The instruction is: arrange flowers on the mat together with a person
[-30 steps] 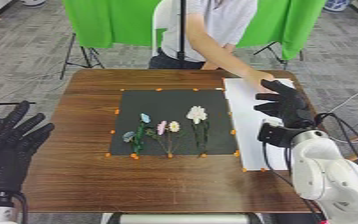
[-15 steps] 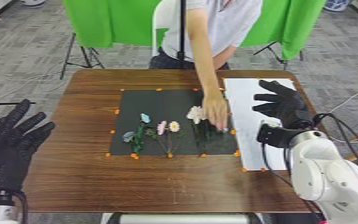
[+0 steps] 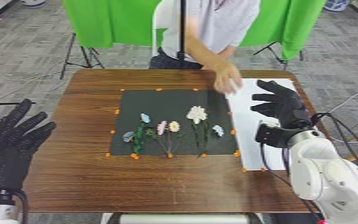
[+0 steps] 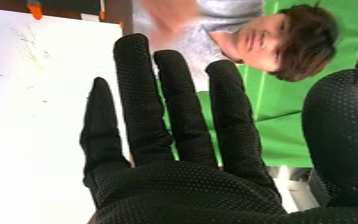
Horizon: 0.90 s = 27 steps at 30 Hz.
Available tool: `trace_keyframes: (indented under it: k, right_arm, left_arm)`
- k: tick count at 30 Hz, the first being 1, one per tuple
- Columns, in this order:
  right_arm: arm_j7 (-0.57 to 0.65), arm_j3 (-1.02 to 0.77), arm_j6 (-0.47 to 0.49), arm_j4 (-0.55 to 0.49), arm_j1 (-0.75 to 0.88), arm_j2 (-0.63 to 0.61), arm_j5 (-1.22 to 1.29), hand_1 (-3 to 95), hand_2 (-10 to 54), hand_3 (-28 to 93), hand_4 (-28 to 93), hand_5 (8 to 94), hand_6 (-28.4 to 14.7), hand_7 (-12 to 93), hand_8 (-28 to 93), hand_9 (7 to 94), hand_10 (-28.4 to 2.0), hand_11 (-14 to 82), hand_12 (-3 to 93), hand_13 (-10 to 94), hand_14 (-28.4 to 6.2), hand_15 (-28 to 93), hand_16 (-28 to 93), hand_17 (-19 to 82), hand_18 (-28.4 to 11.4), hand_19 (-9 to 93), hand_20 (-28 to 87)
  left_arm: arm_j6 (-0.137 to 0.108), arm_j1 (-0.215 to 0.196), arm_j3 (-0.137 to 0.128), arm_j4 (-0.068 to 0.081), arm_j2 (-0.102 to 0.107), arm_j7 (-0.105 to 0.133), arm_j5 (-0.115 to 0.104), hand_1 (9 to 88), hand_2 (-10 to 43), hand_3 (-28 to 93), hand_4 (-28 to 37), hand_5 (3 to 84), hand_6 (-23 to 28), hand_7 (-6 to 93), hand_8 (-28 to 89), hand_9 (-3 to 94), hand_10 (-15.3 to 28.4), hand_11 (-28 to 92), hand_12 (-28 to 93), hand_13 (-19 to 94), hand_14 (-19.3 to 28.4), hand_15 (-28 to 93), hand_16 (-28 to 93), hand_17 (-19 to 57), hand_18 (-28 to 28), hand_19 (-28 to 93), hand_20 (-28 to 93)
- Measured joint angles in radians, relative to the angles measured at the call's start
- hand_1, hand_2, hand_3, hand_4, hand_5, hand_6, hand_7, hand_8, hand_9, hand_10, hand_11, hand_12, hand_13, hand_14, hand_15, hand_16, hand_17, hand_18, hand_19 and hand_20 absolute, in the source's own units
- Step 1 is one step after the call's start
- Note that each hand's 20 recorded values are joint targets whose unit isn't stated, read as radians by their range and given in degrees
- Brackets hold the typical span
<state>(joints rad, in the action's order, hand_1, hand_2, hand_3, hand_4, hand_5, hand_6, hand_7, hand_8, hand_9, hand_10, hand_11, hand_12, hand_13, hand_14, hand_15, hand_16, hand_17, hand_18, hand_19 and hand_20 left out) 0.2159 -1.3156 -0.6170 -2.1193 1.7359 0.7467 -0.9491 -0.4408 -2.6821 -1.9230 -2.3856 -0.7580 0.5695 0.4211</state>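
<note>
"The flowers (image 3: pixel 196 114)?"
"Lying on the black mat (image 3: pixel 158 102); the person's blurred hand (image 3: pixel 228 79), seemingly empty, is by its far right corner."
"Robot's?"
"Left hand (image 3: pixel 2 162) and right hand (image 3: pixel 291 111) flank it, fingers straight."

Your right hand (image 3: pixel 291 111) wears black, finely dotted fabric. Behind it, your arm (image 3: pixel 312 164) is white, rounded; black cables (image 3: pixel 332 114) loop alongside.

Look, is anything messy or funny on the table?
Tiny yellow-green specks dot the long white paper sheet, which looks a bit messy. The pink, white and blue flowers on the dark square mat look fine.
</note>
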Motion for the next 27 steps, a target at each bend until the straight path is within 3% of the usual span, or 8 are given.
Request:
trace_keyframes:
  k: [13, 27]
  right_arm:
    - [0.005, 0.01, 0.001, 0.001, -0.003, 0.001, -0.006, 19.7, 5.4, 74, -25, 49.6, 0.2, 12, -11, 53.8, -16.6, 15.7, 14.7, 45, -18.8, 56, 10, 4, -25.1, 55, 17]
    - [-0.001, 0.008, 0.012, 0.001, -0.005, 0.003, -0.005, 19.5, 5.5, 74, -25, 49.8, 0.3, 12, -11, 54.0, -16.6, 15.8, 14.7, 45, -18.8, 56, 10, 4, -25.1, 55, 17]
  left_arm:
    - [0.001, 0.007, -0.002, 0.0, -0.005, -0.019, 0.008, 20.2, 9.2, 74, -28.3, 31.1, 4.1, 10.7, -9, 30.6, 15.5, 19, 13, 22, 21.9, 48, -5, -9.4, 19.7, 40, 18]
    - [-0.001, -0.002, -0.001, 0.0, 0.002, 0.008, 0.002, 20.2, 9.2, 74, -28.3, 31.1, 4.2, 10.8, -9, 30.6, 15.6, 19, 13, 22, 21.9, 48, -5, -9.4, 19.7, 40, 18]
